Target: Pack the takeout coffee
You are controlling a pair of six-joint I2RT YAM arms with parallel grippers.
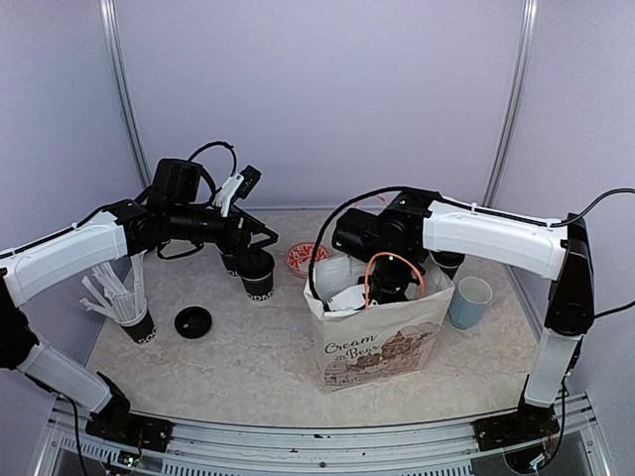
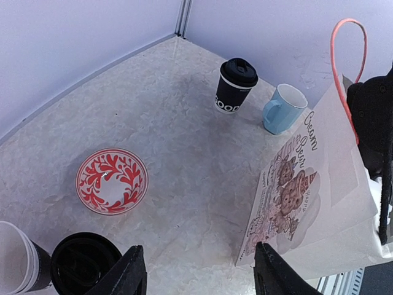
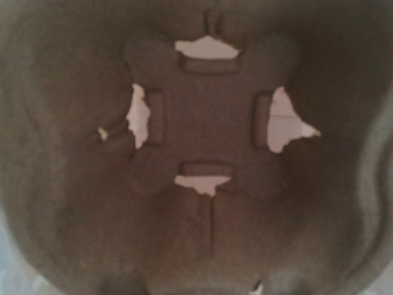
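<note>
A lidded black takeout cup stands left of the paper bag; it also shows at the bottom left of the left wrist view. An open black cup, white inside, stands right beside it. A second lidded cup stands at the back by the blue mug. My left gripper is open and empty, hovering well above the near lidded cup. My right gripper reaches down into the bag; its fingers do not show. The right wrist view is filled by a blurred brown pulp cup carrier.
A red-patterned dish lies between the cups and the bag. A loose black lid lies on the table. A black cup full of white straws stands at the left. The bag has orange handles.
</note>
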